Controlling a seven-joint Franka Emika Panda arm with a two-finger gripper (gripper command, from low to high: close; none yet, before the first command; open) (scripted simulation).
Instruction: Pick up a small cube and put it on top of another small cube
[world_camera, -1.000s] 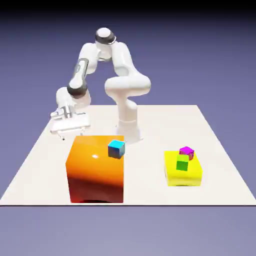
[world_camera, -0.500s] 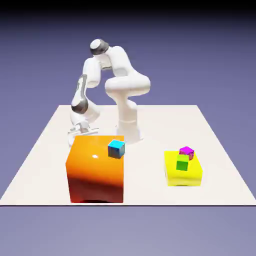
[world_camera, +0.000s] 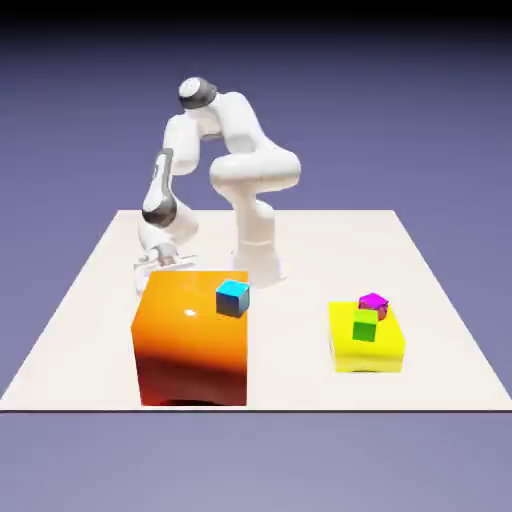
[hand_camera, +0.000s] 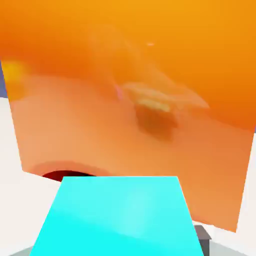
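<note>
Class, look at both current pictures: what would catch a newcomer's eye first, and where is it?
In the exterior view, the big glossy orange block on the exterior view's left stands out, with a small blue cube on it. In the hand view, a bright cyan-turquoise cube fills the bottom middle, between the gripper's fingertips. On the exterior view's right, a yellow block glows beneath a green cube.
</note>
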